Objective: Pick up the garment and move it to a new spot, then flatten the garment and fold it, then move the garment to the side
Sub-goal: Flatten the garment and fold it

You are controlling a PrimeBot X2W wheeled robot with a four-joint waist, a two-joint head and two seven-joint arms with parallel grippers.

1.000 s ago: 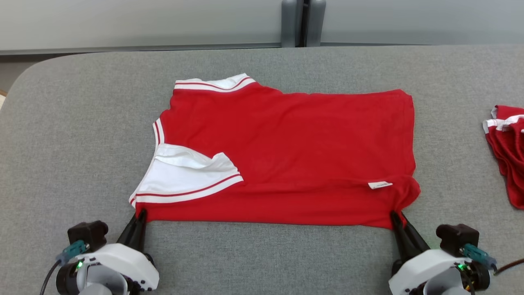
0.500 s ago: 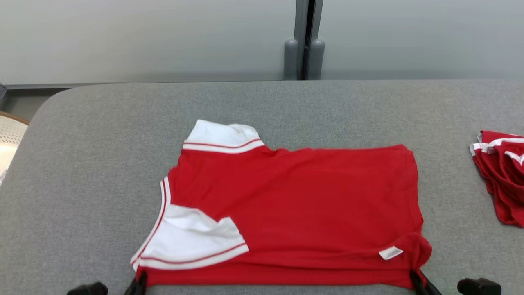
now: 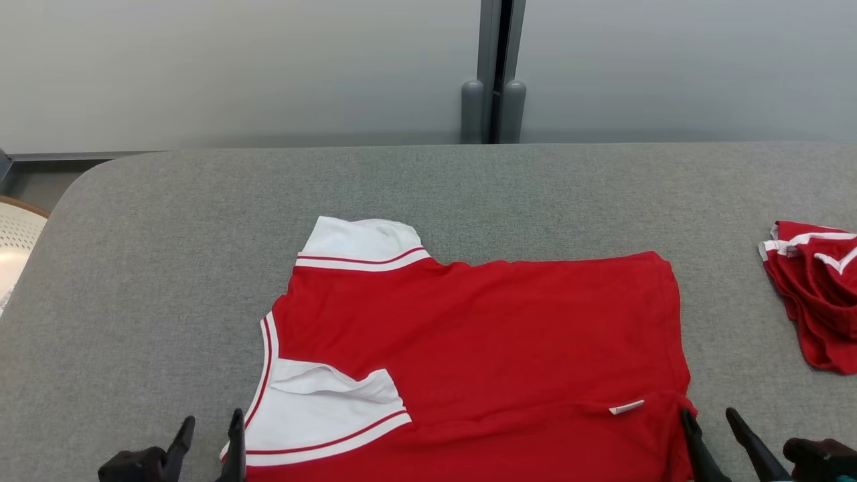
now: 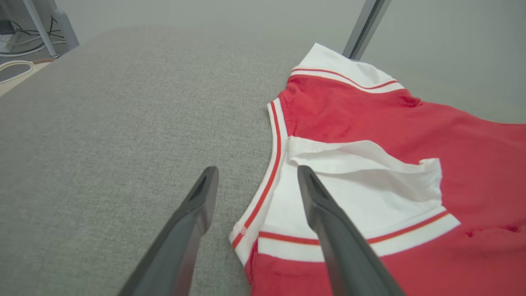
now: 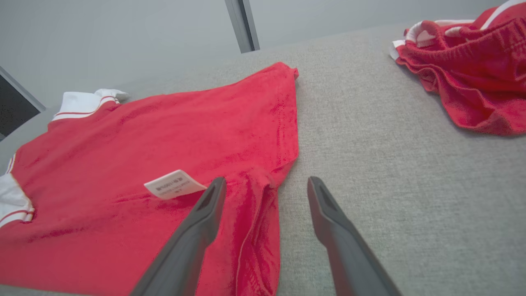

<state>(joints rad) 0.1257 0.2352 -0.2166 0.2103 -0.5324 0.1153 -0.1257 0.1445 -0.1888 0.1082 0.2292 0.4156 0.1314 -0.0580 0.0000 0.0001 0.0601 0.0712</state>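
Red garment [image 3: 482, 348] is seen spread mostly flat on the grey tabletop [image 3: 167, 268], towards the near edge, roughly at centre. A white sleeve with a red stripe [image 3: 361, 237] is laid out at its far left corner. A second white panel [image 3: 321, 408] is folded over the red cloth at the near left. A small white label [image 3: 626, 406] is turned up near the near right corner, where the cloth is puckered.

Left pincer [image 3: 209, 428] is found at the near left corner, fingers spread apart and nothing gripped. In the left wrist view one finger is placed over the white panel and the other over bare tabletop. Contact with the cloth cannot be told.

Right pincer [image 3: 713, 428] is found at the near right corner, likewise spread with nothing held. One finger is set over the red hem beside the label, the other over bare tabletop.

A crumpled red pile with white trim [image 3: 813, 294] is noted at the right, well apart from the garment.
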